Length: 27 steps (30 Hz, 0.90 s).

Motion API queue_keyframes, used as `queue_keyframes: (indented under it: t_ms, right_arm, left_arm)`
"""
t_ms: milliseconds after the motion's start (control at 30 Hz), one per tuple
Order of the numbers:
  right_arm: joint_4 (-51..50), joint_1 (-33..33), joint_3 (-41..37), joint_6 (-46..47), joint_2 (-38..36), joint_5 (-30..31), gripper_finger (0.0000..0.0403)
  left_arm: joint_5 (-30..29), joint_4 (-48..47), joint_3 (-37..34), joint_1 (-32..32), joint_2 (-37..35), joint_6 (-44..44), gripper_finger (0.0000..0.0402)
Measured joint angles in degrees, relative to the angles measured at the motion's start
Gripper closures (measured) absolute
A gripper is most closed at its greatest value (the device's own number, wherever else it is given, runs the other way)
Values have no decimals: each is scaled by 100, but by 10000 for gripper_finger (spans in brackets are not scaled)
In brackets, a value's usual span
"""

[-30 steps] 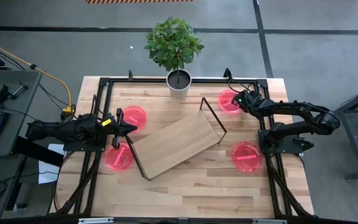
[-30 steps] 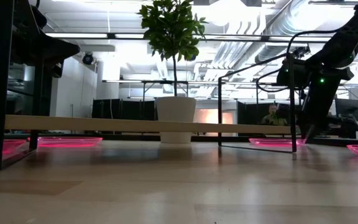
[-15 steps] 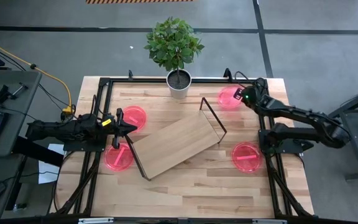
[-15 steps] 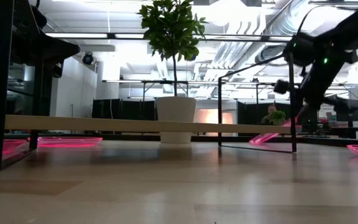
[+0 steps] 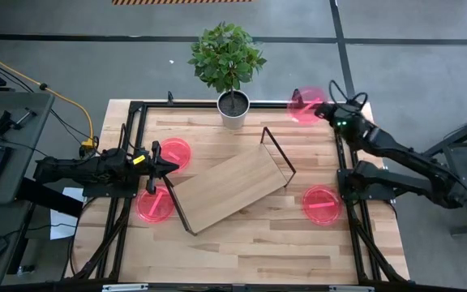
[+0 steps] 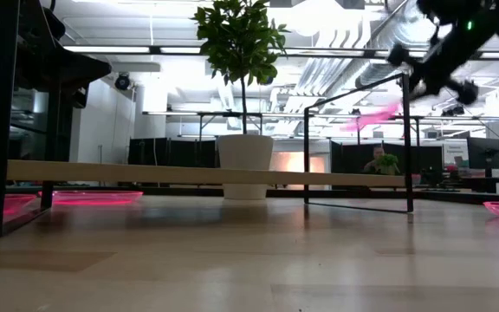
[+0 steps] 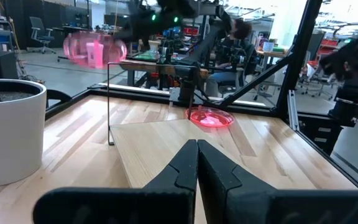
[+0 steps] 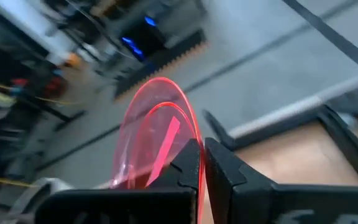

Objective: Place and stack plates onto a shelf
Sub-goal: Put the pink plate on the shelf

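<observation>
Lifting: right gripper (image 5: 324, 110) clamped on plate (image 5: 305, 106), now raised off table; left gripper (image 5: 171, 168) closed, unmoved.

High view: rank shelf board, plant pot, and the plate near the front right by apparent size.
1. Shelf board, clearly largest.
2. Front right plate and plant pot: the plate looks slightly wider, but they are close, and the pot's rim stands higher, nearer the overhead camera, so I would not rank them.

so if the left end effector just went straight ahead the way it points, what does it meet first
Probably the shelf: the shut left end effector points along the light-wood board right ahead. Farther on lies a pink plate. Whether it would strike the board or skim over it is unclear.
</observation>
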Motion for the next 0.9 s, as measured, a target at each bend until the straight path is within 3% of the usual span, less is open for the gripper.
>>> queue_keyframes:
  t_ms: [167,300,600,900]
  right_arm:
    - [53,634,682,-614,24,7,403]
    - [173,1508,969,-887,338,-61,403]
    - [1792,3737,1020,-1293,1547,-382,403]
    - [1941,4778,1259,-600,2918,-359,403]
  left_arm:
    - [-2,0,1,-1,-1,0,401]
    - [-2,1,2,-1,0,-1,402]
    - [-2,2,1,0,-2,0,402]
    - [-2,2,-1,-1,-1,0,402]
